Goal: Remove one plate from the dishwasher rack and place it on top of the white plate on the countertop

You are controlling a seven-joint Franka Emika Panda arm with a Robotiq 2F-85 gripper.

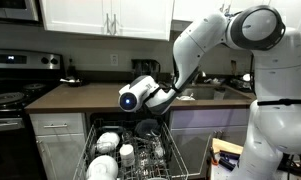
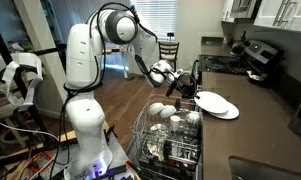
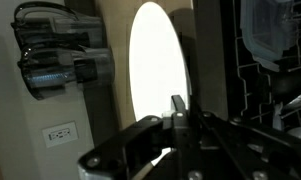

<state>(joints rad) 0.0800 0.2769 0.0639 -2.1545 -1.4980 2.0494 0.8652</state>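
While your fingers [image 3: 178, 104] pinch the white round plate [image 1: 145, 127], you're mid-carry: the flat white plate [image 2: 216, 103] lies just beyond them, so swing over and lower.

In an exterior view I find the white plate [image 2: 218, 104] at 2 o'clock of the dishwasher rack [image 2: 172, 135], lying on the worktop [image 2: 260, 130], with the stove [image 2: 252, 58] behind it at 1 o'clock. Bowls [image 2: 162, 112] stand in the rack. In my wrist view that plate sits at 11 o'clock of the fingers [image 3: 178, 105].
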